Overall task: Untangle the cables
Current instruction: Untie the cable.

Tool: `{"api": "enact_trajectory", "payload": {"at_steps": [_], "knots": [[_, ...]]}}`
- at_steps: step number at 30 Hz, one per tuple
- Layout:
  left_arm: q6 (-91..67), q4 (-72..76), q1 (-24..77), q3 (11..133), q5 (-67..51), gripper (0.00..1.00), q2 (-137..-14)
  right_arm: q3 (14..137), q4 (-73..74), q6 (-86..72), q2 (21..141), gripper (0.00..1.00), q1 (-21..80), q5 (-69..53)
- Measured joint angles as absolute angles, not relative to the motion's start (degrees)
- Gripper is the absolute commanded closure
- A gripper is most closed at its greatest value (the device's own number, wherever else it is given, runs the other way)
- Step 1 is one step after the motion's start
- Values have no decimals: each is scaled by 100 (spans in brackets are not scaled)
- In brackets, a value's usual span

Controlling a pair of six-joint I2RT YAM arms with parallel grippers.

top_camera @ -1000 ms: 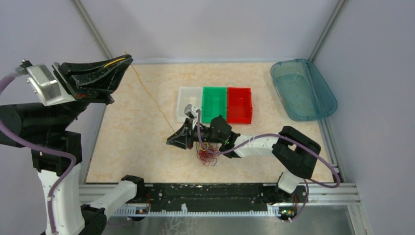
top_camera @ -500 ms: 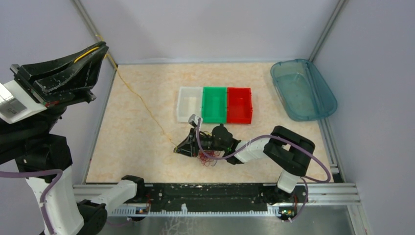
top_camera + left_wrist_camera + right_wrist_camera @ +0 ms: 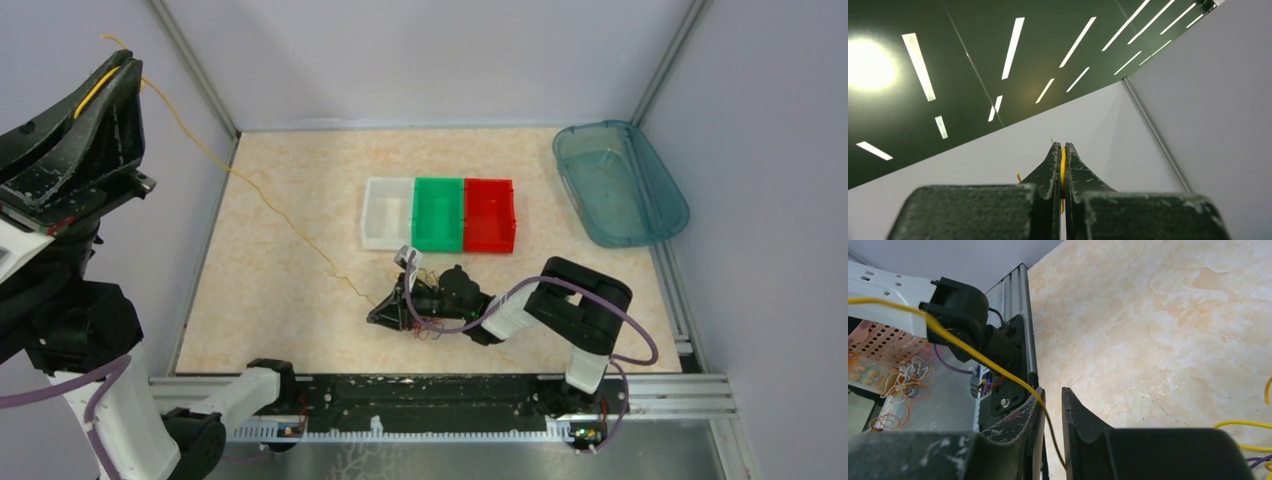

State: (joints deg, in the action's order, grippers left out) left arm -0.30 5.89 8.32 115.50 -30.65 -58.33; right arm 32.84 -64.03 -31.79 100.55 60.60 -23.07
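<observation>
Top external: left gripper [image 3: 122, 62], pinching yellow cable [image 3: 262, 203], has swung higher; right gripper [image 3: 376, 314] ajar.

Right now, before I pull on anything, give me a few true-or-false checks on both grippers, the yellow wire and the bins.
1. The left gripper is shut on the yellow wire. True.
2. The left gripper sits low on the table. False: it is raised high at the left, and the wire slants down from it.
3. The yellow wire passes between the fingers of the right gripper. True.
4. The white bin, green bin and red bin hold wires. False: no wires show in any of them.
</observation>
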Motion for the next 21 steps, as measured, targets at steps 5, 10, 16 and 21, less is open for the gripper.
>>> {"api": "enact_trajectory", "payload": {"at_steps": [5,10,16,21], "knots": [[-73,670,720,11518,-3173,100,-5774,3264,-6316,-3116,9972,44,6060,-2198],[-180,722,593,11242,-3236,100,-5723,3264,-5957,-2825,9306,20,6060,-2084],[-196,762,534,11069,-3323,100,-5769,3264,-5848,-2510,8506,1,6029,-1955],[-196,816,532,10875,-3371,100,-5889,3280,-5697,-2401,8138,1,5806,-2008]]}}
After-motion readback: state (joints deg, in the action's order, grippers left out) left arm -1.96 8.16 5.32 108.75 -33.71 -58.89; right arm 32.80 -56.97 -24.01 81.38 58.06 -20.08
